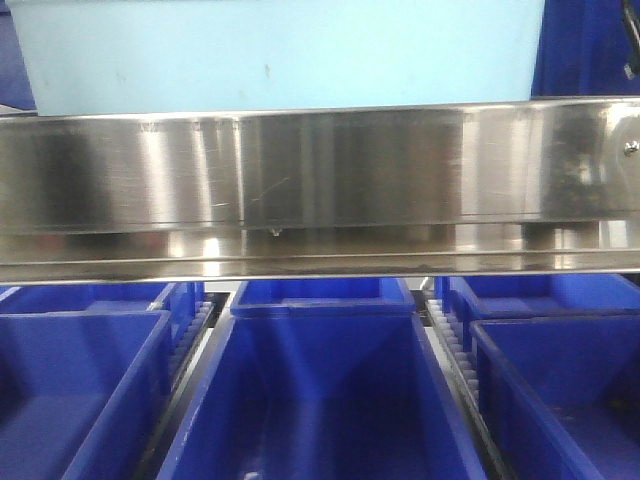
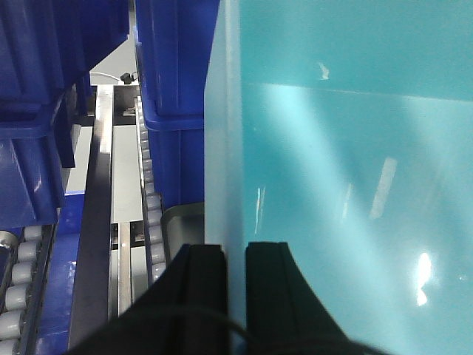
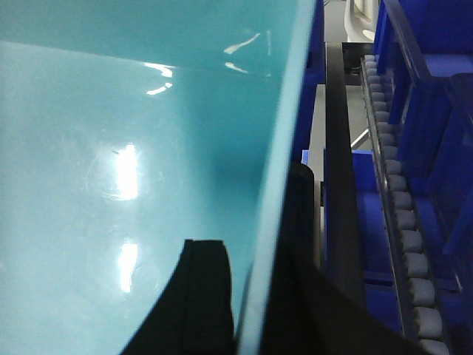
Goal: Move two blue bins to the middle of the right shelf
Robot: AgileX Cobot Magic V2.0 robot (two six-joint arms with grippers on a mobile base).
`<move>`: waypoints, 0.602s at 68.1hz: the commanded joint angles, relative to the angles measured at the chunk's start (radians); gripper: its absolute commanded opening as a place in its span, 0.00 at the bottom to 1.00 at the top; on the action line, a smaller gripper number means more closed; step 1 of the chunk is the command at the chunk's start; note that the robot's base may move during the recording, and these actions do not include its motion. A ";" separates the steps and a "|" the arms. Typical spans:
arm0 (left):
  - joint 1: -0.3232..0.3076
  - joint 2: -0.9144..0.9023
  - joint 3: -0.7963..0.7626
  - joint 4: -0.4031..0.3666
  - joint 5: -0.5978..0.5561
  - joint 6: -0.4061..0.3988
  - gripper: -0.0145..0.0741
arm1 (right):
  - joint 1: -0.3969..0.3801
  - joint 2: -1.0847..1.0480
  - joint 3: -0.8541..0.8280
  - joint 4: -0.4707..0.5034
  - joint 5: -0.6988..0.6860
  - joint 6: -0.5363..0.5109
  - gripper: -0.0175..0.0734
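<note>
The left wall of a pale turquoise plastic bin (image 2: 332, 185) is clamped between the narrowly parted black fingers of the left gripper (image 2: 235, 292). Its right wall is pinched likewise by the right gripper (image 3: 250, 310). The bin is seen above a brushed steel shelf rail (image 1: 320, 190), with dark blue plastic bins (image 1: 320, 400) beneath.

The bin (image 1: 280, 40) is pale turquoise, other bins (image 1: 320, 400) deep blue, rail (image 1: 320, 180) silver.
</note>
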 commanded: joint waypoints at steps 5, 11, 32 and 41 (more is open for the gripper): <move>-0.003 -0.010 -0.015 -0.025 -0.068 -0.003 0.04 | 0.004 -0.010 -0.007 0.024 -0.036 -0.023 0.02; -0.003 -0.010 -0.015 -0.025 -0.068 -0.003 0.04 | 0.004 -0.010 -0.007 0.024 -0.036 -0.023 0.02; -0.003 -0.010 -0.015 -0.025 -0.068 -0.003 0.04 | 0.004 -0.010 -0.007 0.024 -0.036 -0.023 0.02; -0.003 -0.010 -0.015 -0.025 -0.068 -0.003 0.04 | 0.004 -0.010 -0.007 0.024 -0.036 -0.023 0.02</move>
